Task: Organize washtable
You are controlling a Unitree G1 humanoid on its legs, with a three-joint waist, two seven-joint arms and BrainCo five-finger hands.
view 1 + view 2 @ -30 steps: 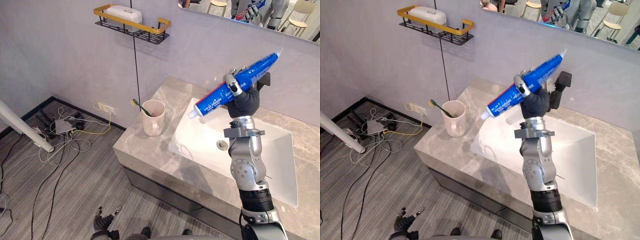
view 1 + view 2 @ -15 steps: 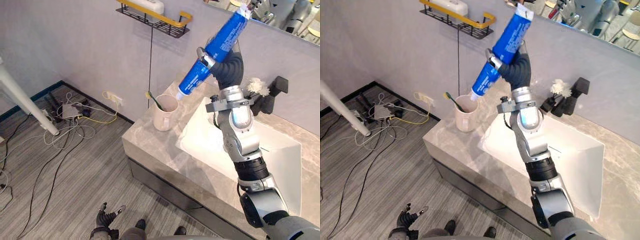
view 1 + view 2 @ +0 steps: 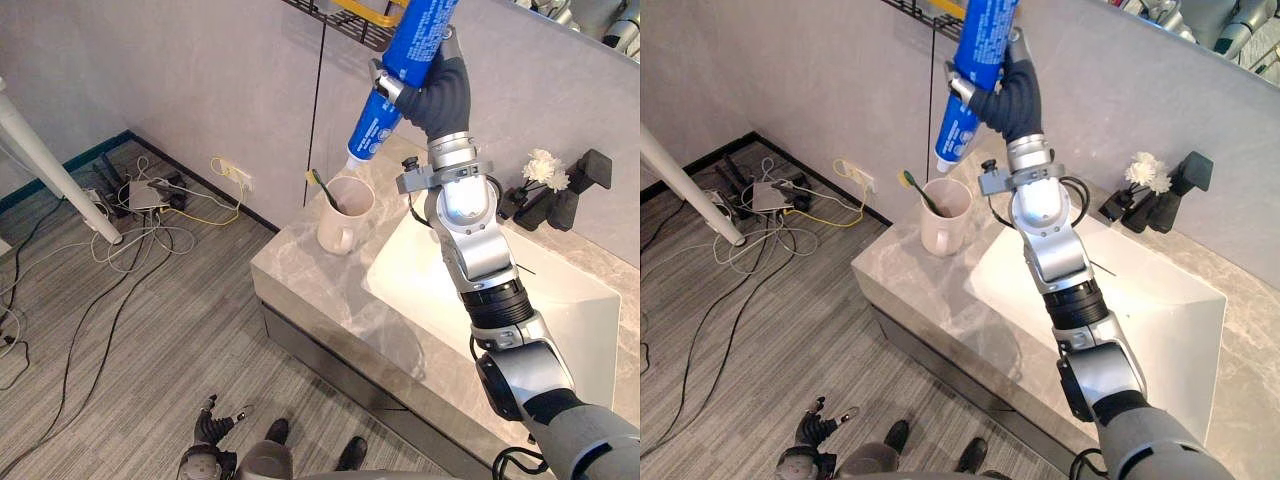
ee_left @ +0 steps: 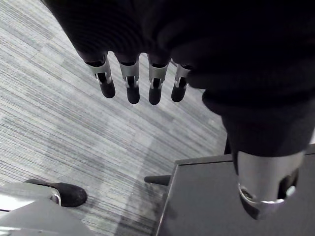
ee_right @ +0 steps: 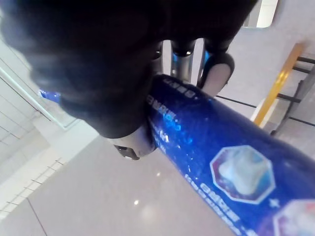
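My right hand (image 3: 441, 92) is shut on a large blue toothpaste tube (image 3: 402, 72), its fingers (image 5: 217, 73) wrapped round the tube (image 5: 221, 147). The tube is held high and steep, white cap down. Its cap hangs just above and behind a cream cup (image 3: 343, 214) at the left end of the marble countertop (image 3: 320, 285). A green-handled toothbrush (image 3: 322, 189) leans in that cup (image 3: 945, 216). My left hand (image 3: 211, 430) hangs low over the floor, its fingers (image 4: 132, 88) relaxed and holding nothing.
A white sink basin (image 3: 570, 320) lies right of the cup. Black holders with a white flower (image 3: 543, 166) stand against the wall behind it. A black and yellow wall shelf (image 3: 362, 14) hangs behind the tube and to its left. Loose cables (image 3: 140, 195) and a white pole (image 3: 50, 170) are on the floor at left.
My right hand has swung the tube left from over the sink to above the cup and tipped it steeper, cap down. The camera has shifted as well.
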